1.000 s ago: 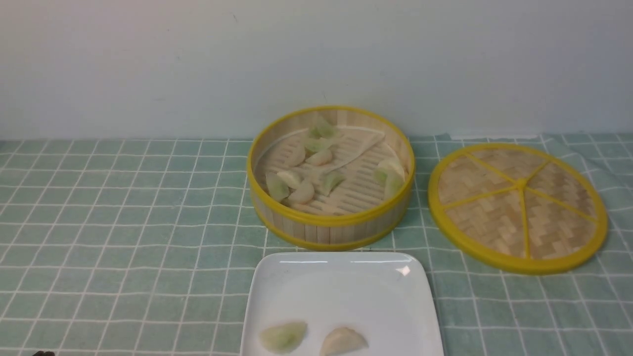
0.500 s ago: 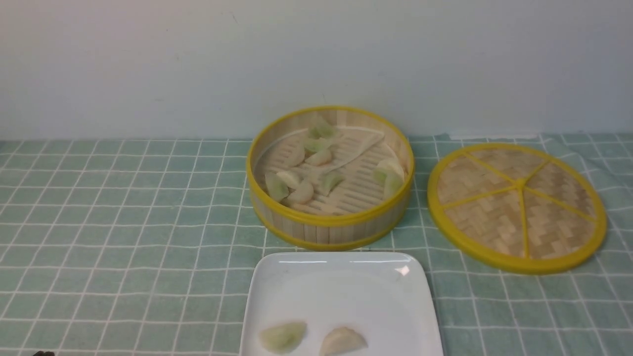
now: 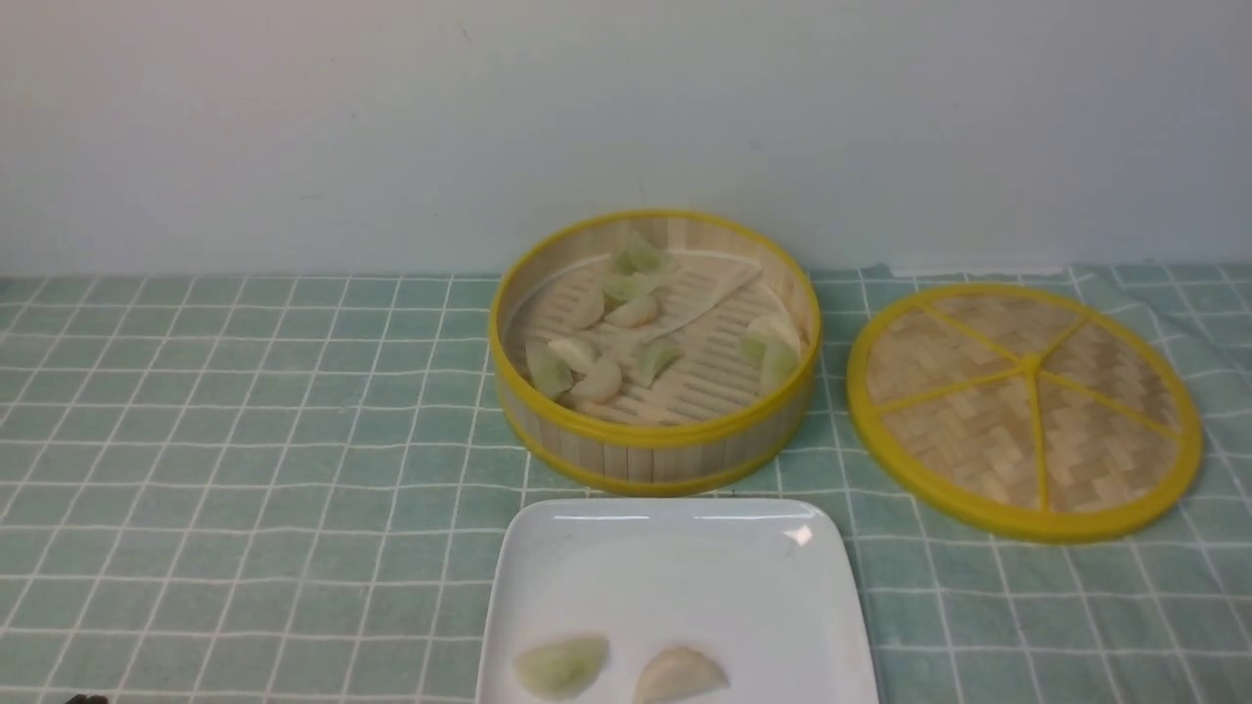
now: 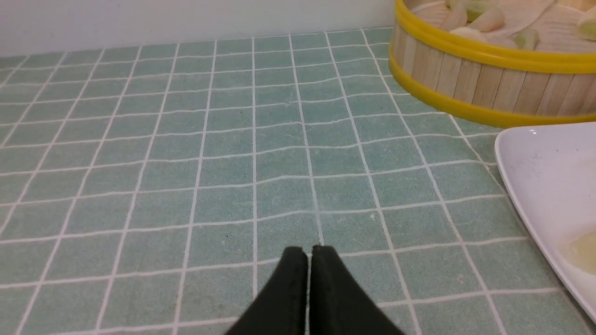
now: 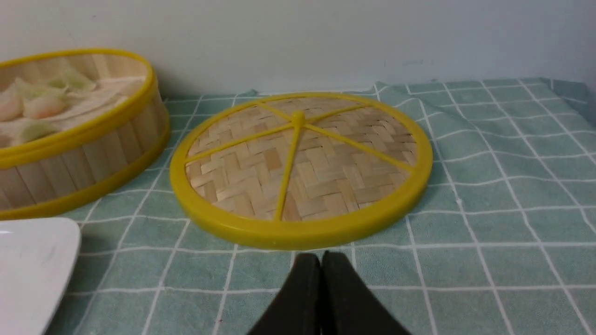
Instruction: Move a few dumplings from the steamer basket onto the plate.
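both closed, empty: left gripper (image 4: 309, 253), right gripper (image 5: 321, 260). steamer basket (image 4: 470, 88) with dumplings (image 3: 597, 379) at two o'clock from left, nearer arm; plate (image 3: 675, 577) beside.

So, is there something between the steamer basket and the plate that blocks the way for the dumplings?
Nothing visible does. The steamer basket stands open just behind the plate, with only bare cloth between; its lid lies aside.
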Controlling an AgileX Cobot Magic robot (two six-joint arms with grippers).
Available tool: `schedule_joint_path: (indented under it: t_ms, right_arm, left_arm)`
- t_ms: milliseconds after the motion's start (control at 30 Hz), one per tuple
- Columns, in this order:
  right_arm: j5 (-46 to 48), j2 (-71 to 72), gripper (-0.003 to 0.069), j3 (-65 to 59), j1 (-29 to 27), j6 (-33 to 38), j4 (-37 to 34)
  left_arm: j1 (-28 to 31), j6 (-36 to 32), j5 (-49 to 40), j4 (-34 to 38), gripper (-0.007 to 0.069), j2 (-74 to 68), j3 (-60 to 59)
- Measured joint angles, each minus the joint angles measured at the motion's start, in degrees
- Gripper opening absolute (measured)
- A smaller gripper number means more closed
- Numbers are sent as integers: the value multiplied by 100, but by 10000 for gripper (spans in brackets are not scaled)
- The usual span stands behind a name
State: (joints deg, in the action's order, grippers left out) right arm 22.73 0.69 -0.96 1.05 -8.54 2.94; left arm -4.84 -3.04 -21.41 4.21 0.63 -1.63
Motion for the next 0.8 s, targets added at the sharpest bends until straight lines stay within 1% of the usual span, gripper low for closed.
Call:
schedule_joint_path:
  t_ms: [800]
  right_arm:
    - [-36,0,-15,-11,0,117,8]
  left_arm:
    - [0,0,0,0,-6,0,0]
